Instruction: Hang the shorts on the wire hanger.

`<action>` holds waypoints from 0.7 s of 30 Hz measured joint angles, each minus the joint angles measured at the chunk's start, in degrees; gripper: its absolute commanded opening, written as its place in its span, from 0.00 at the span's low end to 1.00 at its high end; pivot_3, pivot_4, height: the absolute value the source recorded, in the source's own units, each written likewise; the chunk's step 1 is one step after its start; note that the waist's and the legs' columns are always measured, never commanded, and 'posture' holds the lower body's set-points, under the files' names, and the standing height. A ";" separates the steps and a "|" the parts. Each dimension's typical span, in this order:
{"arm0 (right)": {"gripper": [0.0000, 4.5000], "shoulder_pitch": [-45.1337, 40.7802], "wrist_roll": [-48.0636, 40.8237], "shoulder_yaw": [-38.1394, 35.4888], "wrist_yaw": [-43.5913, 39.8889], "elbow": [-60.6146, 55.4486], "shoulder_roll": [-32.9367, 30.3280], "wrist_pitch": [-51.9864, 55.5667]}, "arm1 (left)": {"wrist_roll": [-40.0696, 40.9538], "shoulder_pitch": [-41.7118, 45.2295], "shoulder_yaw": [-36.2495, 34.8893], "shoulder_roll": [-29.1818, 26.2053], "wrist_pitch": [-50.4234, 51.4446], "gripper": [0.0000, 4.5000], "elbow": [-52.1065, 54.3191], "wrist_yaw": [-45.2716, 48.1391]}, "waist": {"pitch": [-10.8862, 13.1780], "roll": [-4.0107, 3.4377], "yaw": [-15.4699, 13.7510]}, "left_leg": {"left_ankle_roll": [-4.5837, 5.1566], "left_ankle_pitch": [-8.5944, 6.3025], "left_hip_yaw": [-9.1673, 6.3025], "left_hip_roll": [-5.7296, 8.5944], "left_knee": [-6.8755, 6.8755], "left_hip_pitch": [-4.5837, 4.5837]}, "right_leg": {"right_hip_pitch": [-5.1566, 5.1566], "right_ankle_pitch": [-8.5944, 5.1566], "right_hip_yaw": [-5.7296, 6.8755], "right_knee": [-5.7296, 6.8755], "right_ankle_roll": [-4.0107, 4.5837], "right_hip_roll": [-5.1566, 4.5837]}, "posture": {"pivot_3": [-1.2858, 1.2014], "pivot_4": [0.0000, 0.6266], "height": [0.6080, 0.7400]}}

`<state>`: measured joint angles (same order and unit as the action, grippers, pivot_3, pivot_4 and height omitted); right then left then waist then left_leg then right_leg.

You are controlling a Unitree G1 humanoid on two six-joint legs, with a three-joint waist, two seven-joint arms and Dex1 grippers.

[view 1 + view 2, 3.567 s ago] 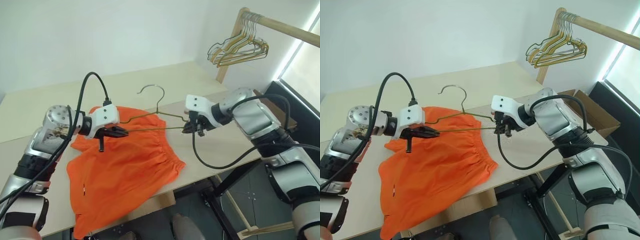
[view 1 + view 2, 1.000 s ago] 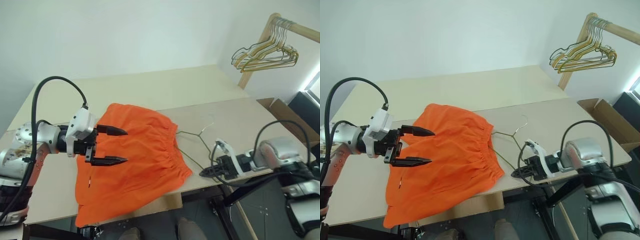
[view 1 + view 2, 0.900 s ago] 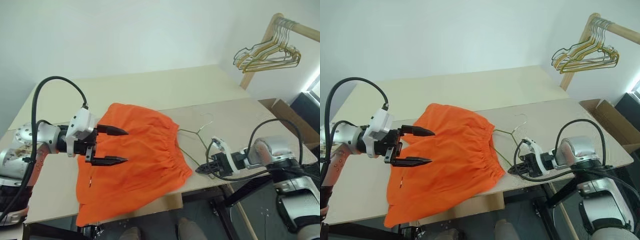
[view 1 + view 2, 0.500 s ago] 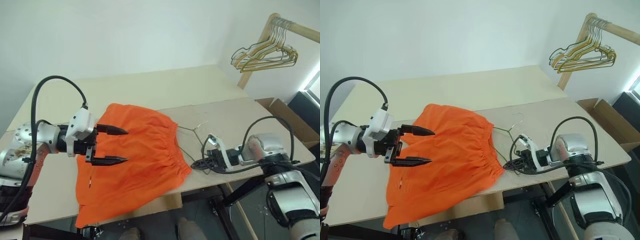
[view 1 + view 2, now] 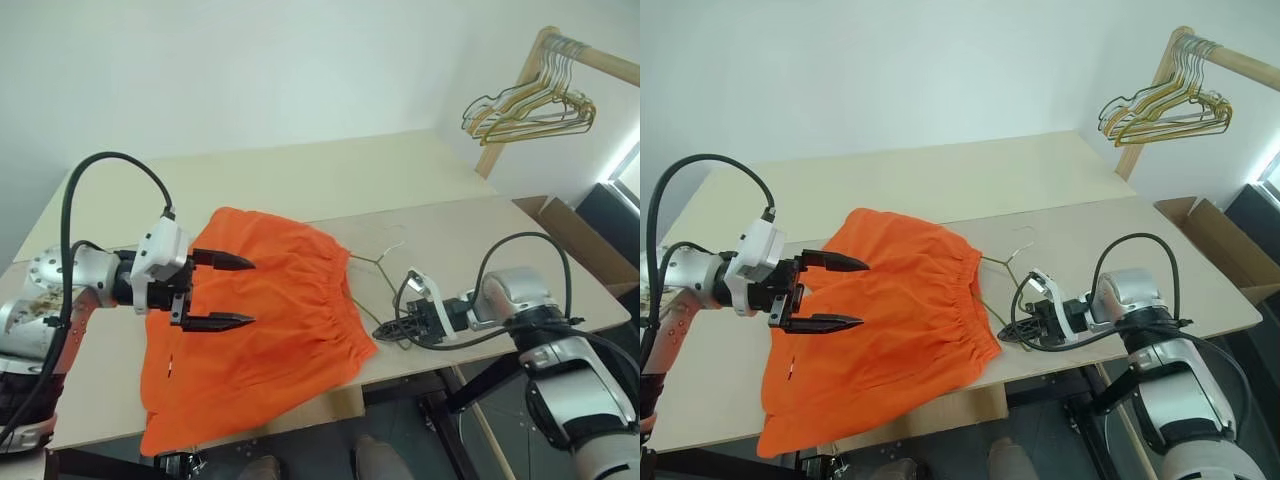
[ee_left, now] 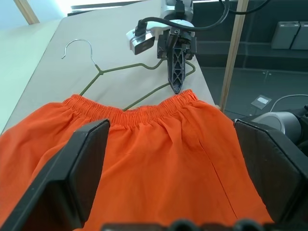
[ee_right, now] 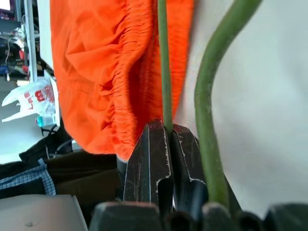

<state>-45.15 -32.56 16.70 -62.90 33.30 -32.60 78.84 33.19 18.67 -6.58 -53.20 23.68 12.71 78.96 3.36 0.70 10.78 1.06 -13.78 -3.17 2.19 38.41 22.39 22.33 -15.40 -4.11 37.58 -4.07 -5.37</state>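
Observation:
The orange shorts (image 5: 270,300) lie spread on the table (image 5: 300,175), with their gathered waistband toward the right and their hem hanging over the front edge. My left gripper (image 5: 248,292) hovers open above their left part, holding nothing. The thin greenish wire hanger (image 6: 98,71) lies flat on the table just right of the waistband, hook pointing toward the back. My right gripper (image 5: 380,330) is shut on the hanger's lower wire (image 7: 163,57) at the table's front edge. Its tip is right beside the waistband.
A bunch of gold and dark wire hangers (image 5: 530,105) hangs on a wooden rail at the back right. A cardboard box (image 5: 560,215) sits beyond the table's right end. The table's front edge runs close under the right gripper.
The right gripper has slid left along the front edge with the hanger, up to the waistband. The left gripper has stayed still and open. Earlier still, both grippers held the hanger over the shorts.

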 measured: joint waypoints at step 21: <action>0.00 -3.40 5.69 7.61 -8.31 1.61 1.86 -4.94 | -1.60 -0.01 0.09 -0.01 -2.36 0.99 -0.96 0.54 | -0.26 0.02 0.03 | -0.01 0.00 -0.04 0.02 0.00 0.01 | 0.02 0.00 0.02 0.01 0.00 -0.02 | 0.48 0.00 1.00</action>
<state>-48.55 -26.87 24.31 -71.22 34.91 -30.74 73.91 31.59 18.66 -6.49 -53.21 21.32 11.76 79.50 3.10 0.72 10.81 1.05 -13.78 -3.20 2.22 38.41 22.40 22.35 -15.39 -4.08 37.59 -4.07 -5.39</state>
